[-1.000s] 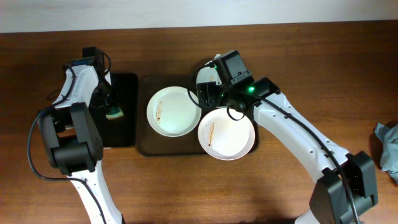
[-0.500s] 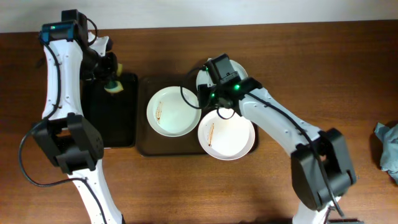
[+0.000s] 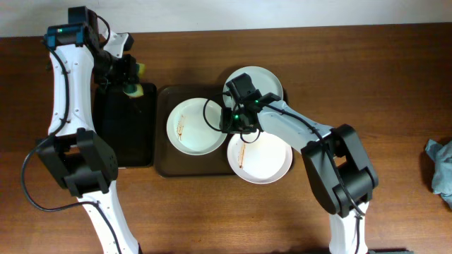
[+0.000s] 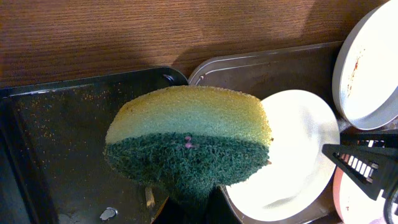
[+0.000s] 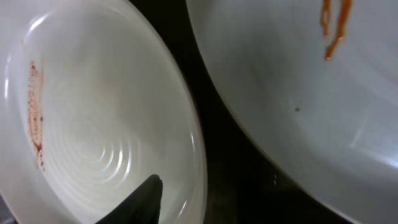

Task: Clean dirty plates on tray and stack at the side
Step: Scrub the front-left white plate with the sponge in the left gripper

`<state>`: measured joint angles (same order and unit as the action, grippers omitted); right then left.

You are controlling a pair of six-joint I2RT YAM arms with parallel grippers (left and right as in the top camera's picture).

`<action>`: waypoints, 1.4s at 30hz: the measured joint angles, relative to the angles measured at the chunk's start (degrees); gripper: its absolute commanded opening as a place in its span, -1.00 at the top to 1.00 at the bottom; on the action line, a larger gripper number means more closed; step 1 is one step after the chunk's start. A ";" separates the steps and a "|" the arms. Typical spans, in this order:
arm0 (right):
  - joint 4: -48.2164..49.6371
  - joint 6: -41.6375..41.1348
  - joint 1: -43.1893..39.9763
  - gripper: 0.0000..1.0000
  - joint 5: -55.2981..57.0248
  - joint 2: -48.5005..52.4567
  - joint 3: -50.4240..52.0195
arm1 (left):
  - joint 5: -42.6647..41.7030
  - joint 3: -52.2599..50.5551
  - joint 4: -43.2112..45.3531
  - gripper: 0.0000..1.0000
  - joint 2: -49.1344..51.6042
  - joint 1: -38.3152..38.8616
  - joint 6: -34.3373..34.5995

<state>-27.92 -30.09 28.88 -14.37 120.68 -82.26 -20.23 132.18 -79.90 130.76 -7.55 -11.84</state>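
While the left pincer [image 3: 128,76] pinches the sponge [image 4: 189,143] over the black tray [image 3: 134,141] at the desk's [image 3: 395,85] ten o'clock, the right pincer [image 3: 237,121] hangs low over the brown tray [image 3: 164,164], one fingertip [image 5: 148,193] inside the rim of the smeared plate [image 3: 201,130] at its nine o'clock; it is partly open, though whether it is closing I cannot tell. It should, I think, pin that rim, clear of the smear [image 3: 182,126], so the sponge can scrub the centre without the plate sliding.

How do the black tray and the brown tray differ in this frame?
The black tray is narrower and holds no plates, only scattered crumbs; the brown tray is wider and carries white plates. Both are rectangular with rounded corners and low rims, side by side.
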 measured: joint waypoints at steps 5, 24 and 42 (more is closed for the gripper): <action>5.46 -3.28 2.19 0.91 0.55 1.07 -0.02 | -0.17 0.00 0.50 0.97 0.00 2.03 -0.22; 3.06 -6.34 0.39 0.92 -0.57 1.42 -0.37 | 0.00 -28.96 16.33 0.98 0.04 13.49 -0.57; 3.52 -7.65 -0.17 0.92 0.07 1.42 -0.46 | 13.66 -39.54 41.09 0.98 -4.26 16.44 17.73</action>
<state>-24.40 -37.74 28.71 -14.31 122.10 -82.72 -6.57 92.64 -38.81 126.50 8.88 5.89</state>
